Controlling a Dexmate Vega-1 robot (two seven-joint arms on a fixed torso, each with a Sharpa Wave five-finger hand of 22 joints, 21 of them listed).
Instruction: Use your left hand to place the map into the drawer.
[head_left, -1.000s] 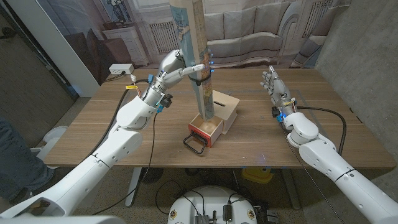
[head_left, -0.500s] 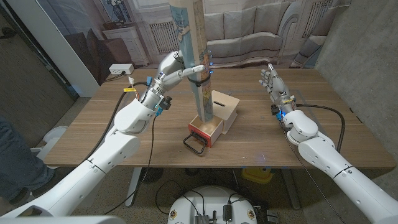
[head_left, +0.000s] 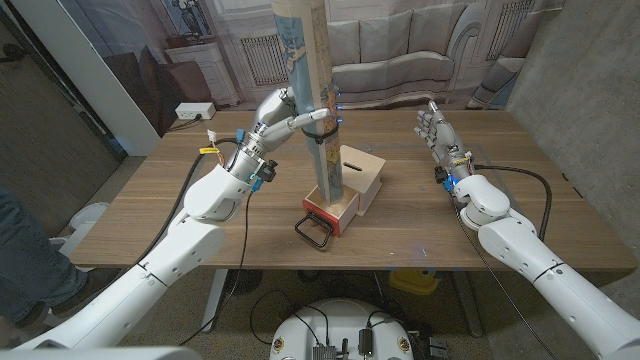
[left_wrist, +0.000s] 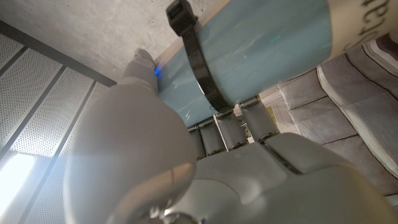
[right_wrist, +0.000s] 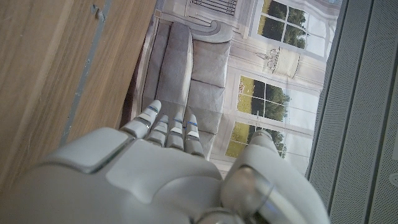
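**Rolled map upright over the open drawer**

Head view: the left hand (head_left: 290, 118) grasps the long rolled pale-blue paper map (head_left: 313, 75) at its black strap, upright, lower end in the red-fronted open drawer (head_left: 331, 207) of the small light-wood box (head_left: 362, 172) mid-desk. To finish well, I judge the roll must tilt and lower gently without dragging the box. The right hand (head_left: 434, 130) stands released, fingers forward, near the wooden desk's (head_left: 500, 210) right far edge.

Left wrist view: the map lies against the fingers (left_wrist: 140, 62).

Right wrist view: the right hand is empty, fingers together.
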